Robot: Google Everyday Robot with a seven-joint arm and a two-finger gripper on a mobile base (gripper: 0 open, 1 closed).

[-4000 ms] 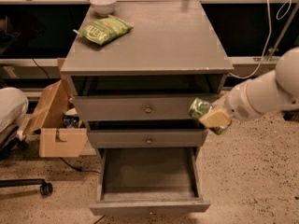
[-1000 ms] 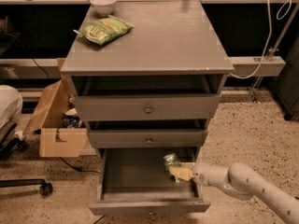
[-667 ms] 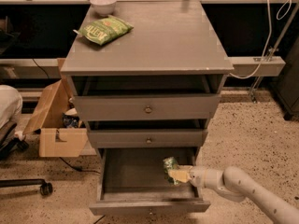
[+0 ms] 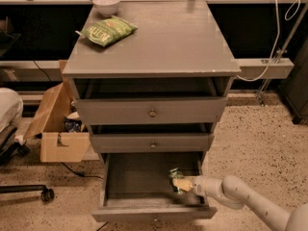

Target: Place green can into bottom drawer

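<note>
Camera view: my hand [image 4: 182, 184] has come down from beside the top drawer [image 4: 150, 110] into the open bottom drawer [image 4: 139, 177]; it is opening around the green can [image 4: 174, 176], low at the right side.

Warm, dim light fell from above, leaving a soft sheen across the worktop [image 4: 163, 42]. Shadow filled the bottom drawer [image 4: 139, 179], where the gripper [image 4: 182, 184] was releasing the green can [image 4: 173, 175], below the worktop's front-right corner.
</note>
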